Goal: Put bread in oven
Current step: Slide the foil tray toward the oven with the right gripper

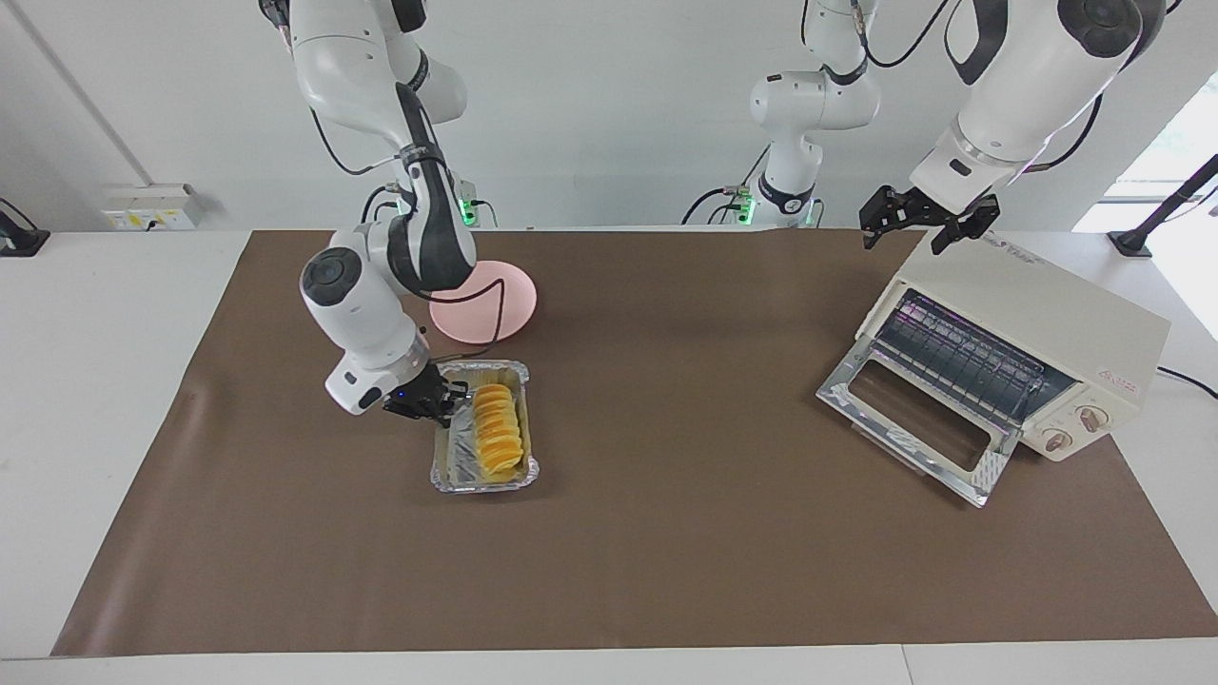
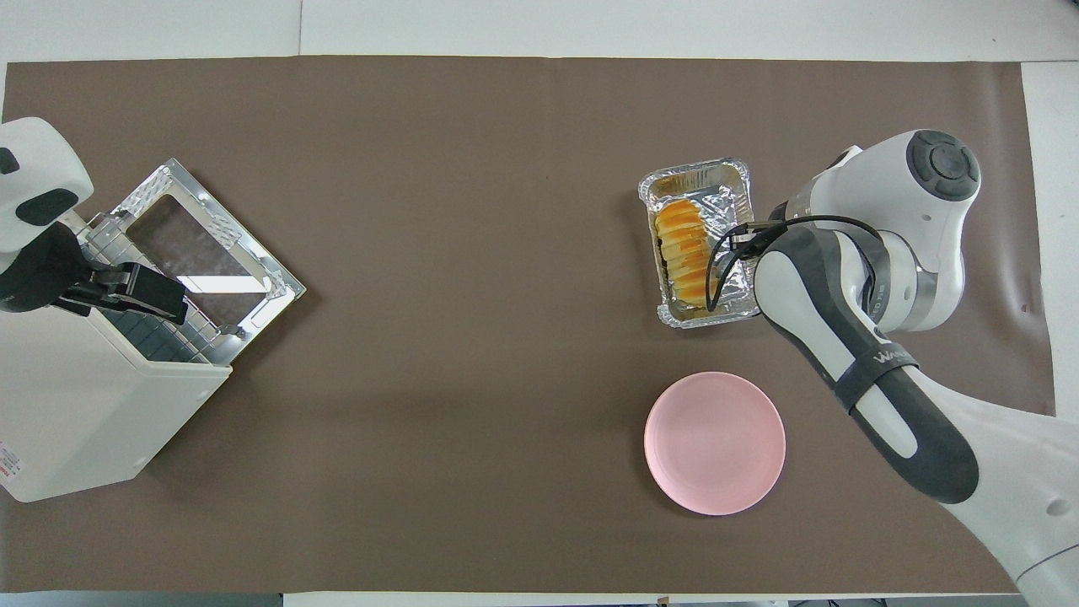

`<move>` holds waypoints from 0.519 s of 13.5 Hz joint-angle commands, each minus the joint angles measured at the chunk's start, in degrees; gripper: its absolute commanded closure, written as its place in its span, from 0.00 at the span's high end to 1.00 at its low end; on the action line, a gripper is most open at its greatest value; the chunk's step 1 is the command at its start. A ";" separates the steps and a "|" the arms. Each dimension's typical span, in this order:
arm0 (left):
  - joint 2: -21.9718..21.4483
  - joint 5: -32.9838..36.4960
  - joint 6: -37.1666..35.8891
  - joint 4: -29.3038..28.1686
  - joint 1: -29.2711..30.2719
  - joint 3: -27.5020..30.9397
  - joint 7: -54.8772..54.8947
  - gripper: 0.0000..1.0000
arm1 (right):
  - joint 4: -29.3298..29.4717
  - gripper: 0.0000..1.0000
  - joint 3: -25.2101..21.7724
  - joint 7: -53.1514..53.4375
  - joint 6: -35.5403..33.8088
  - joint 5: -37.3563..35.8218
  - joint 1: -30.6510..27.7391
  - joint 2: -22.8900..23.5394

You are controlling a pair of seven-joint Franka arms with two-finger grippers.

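Observation:
The bread is a golden ridged loaf that lies in a silver foil tray toward the right arm's end of the table. My right gripper is shut on the tray's rim on the side facing the right arm's end. In the overhead view the bread and the tray show beside my right arm. The cream oven stands at the left arm's end with its glass door dropped open and its wire rack showing. My left gripper is open and empty above the oven's top.
A round pink plate lies nearer to the robots than the tray, just beside my right arm's elbow. A brown mat covers the table. In the overhead view the open oven door juts toward the table's middle.

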 commanded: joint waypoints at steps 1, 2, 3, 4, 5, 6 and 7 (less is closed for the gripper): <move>-1.24 0.94 1.08 -1.35 0.57 -0.42 0.41 1.00 | 6.76 0.00 0.04 6.31 -4.24 0.94 5.63 0.31; -1.24 0.94 1.08 -1.35 0.57 -0.42 0.41 1.00 | 9.13 0.00 0.04 9.29 -4.59 1.03 7.91 1.45; -1.24 0.85 1.08 -1.35 0.57 -0.42 0.41 1.00 | 11.51 0.00 0.04 11.93 -4.60 1.03 10.37 2.85; -1.24 0.93 1.08 -1.35 0.57 -0.42 0.41 1.00 | 14.06 0.00 0.12 14.74 -4.42 1.12 13.27 4.78; -1.24 0.94 1.08 -1.35 0.57 -0.42 0.41 1.00 | 17.21 0.00 0.12 17.99 -4.33 1.21 15.13 7.41; -1.24 0.94 1.08 -1.35 0.57 -0.42 0.41 1.00 | 19.94 0.00 0.12 20.29 -4.25 1.21 16.80 9.87; -1.32 0.94 1.08 -1.35 0.57 -0.42 0.41 1.00 | 22.06 0.00 0.12 22.31 -4.16 1.21 18.38 12.25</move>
